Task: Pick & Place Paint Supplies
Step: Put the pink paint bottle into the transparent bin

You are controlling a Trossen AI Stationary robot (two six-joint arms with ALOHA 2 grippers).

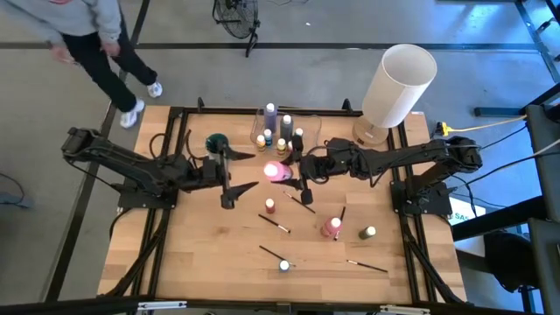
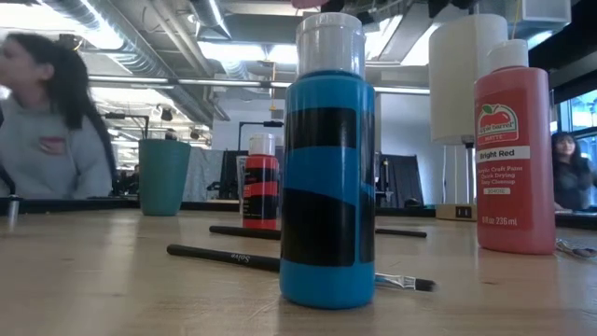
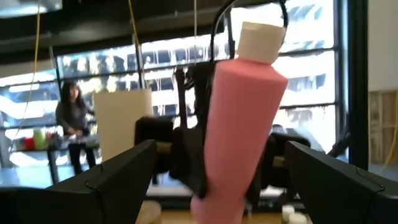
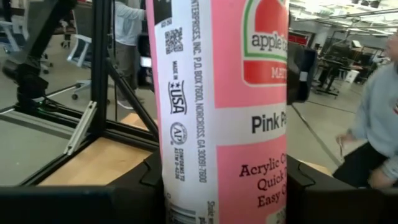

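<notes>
While the clear container at the table's far edge holds several small bottles standing upright with pale caps, the pink bottle sits just in front of it, near the table's middle, gripped by the right end effector; the right wrist view shows that bottle's label filling the space between the two dark fingers. The left end effector moves just beside the pink bottle with its jaws spread wide and nothing in them, the bottle standing between and beyond its fingers in the left wrist view. A teal cup stands near the left arm. Spread over the wooden table lie a red bottle, a blue bottle, a green bottle and several thin brushes. A large white cylinder rises at the far right corner. Beyond the table a person walks on the grey floor.
</notes>
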